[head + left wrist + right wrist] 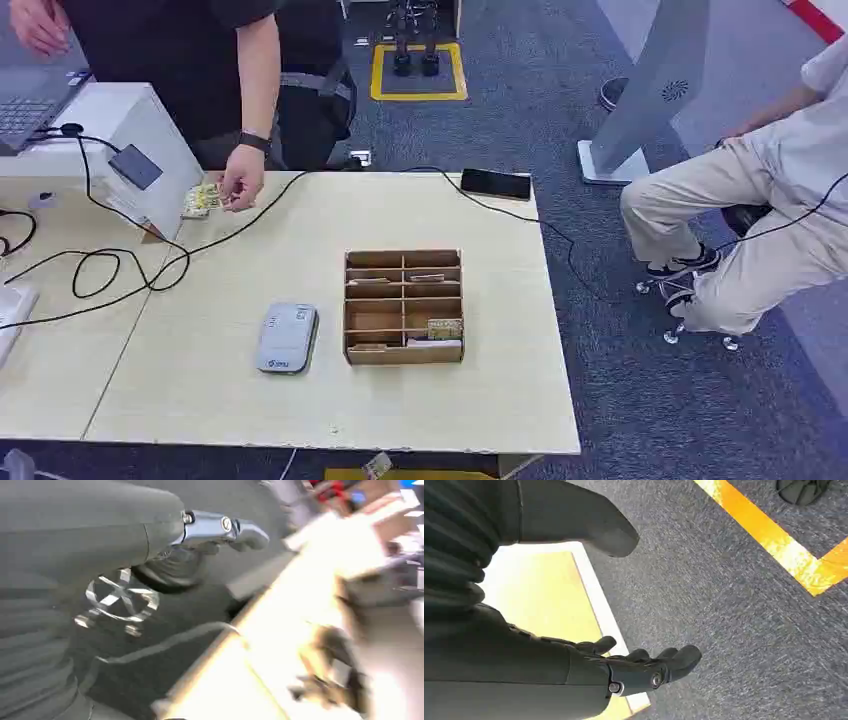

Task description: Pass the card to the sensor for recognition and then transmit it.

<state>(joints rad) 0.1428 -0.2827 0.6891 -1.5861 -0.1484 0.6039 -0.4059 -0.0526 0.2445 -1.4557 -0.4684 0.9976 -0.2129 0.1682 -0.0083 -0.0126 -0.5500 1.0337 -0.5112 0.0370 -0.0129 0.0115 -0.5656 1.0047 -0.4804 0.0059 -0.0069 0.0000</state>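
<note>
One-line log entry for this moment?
left hand: empty | right hand: open | card sorter box: untouched | person's hand: holding cards

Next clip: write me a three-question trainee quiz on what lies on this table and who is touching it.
1. True or false: the grey rounded card sensor lies to the left of the brown cardboard divided box.
2. Which object lies at the table's far edge: A) black phone B) red mug C) scissors?
3. Fill in: the person's hand touches a small stack of ____.

Key: 1 true; 2 A; 3 cards.
</note>
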